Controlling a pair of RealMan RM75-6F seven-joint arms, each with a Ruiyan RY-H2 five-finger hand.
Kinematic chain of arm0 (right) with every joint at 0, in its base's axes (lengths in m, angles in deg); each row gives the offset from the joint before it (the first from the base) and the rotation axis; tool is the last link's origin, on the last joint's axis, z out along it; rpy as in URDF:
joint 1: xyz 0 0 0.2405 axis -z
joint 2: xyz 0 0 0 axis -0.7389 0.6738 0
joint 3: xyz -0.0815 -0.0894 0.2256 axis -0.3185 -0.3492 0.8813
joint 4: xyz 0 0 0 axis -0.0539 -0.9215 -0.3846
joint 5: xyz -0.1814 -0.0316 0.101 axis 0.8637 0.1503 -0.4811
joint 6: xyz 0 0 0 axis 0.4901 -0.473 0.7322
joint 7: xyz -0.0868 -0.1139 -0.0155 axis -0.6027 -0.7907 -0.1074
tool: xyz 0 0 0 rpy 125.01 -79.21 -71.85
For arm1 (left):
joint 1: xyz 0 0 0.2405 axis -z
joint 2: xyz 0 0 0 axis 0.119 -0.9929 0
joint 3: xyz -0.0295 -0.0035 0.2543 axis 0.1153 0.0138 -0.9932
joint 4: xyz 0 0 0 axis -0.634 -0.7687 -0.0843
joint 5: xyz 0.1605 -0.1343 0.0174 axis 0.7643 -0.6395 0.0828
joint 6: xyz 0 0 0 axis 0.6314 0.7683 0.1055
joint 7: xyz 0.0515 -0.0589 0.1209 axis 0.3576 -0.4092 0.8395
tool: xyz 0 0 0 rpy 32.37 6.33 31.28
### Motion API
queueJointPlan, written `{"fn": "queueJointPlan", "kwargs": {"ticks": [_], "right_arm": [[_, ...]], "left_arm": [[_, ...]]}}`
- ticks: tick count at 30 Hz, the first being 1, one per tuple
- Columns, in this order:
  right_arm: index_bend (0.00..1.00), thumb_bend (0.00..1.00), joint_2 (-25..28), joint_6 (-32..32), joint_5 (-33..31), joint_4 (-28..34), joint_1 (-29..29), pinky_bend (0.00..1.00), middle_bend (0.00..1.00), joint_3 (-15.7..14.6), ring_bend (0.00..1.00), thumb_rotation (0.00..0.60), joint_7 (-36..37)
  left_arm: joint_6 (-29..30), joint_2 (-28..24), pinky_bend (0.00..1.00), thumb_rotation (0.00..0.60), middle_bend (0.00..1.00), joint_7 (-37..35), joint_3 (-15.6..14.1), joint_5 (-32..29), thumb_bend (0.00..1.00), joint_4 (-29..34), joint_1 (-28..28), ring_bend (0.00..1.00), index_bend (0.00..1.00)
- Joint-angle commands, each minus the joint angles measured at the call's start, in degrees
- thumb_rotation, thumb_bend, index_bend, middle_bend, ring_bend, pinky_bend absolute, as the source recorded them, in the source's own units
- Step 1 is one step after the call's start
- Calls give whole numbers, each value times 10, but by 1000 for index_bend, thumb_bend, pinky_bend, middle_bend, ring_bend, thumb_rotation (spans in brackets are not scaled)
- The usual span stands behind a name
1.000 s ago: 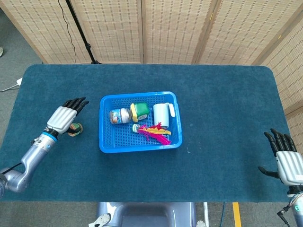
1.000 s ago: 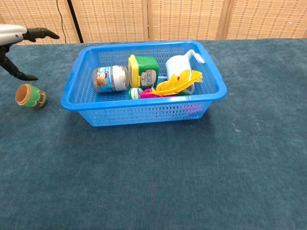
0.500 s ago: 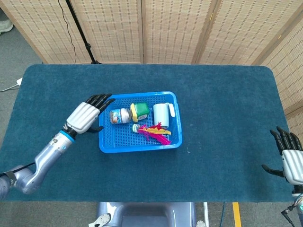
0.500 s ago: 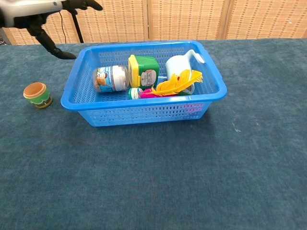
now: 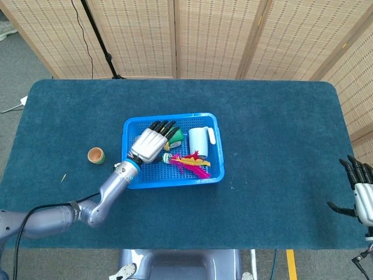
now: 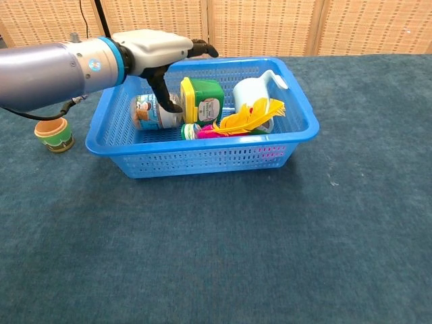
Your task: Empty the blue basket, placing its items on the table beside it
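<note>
A blue basket (image 5: 213, 173) stands in the middle of a dark blue table (image 5: 280, 140). The left hand (image 5: 149, 144) is above the left part of the basket, with its fingers spread. In the basket lie a green container (image 5: 175, 137), a white cup (image 5: 199, 140) and coloured feathers (image 5: 194, 163). A small pot (image 5: 96, 155) stands on the table left of the basket. The right hand (image 5: 362, 192) is at the right edge, fingers apart, holding nothing.
</note>
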Motion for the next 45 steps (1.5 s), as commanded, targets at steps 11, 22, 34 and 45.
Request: {"fn": "queueJointPlan", "kwargs": {"ticks": [11, 22, 34, 45], "right_arm": [[0, 0, -3, 13, -11, -8, -4, 0, 0, 2, 0, 600, 3], [0, 0, -7, 24, -16, -13, -8, 0, 0, 2, 0, 600, 2], [0, 0, -7, 30, -19, -17, -9, 0, 0, 3, 0, 600, 8], [0, 0, -5, 26, -16, -13, -7, 0, 0, 2, 0, 600, 13]], "left_arm": [[-21, 71, 107, 600, 0, 51, 0, -83, 211, -90, 53, 0, 0], [-29, 101, 151, 600, 0, 55, 0, -117, 228, -145, 65, 0, 0], [-13, 140, 506, 600, 192, 30, 4, -92, 279, -198, 69, 284, 262], [50, 132, 588, 600, 368, -27, 13, -17, 453, -186, 45, 432, 456]]}}
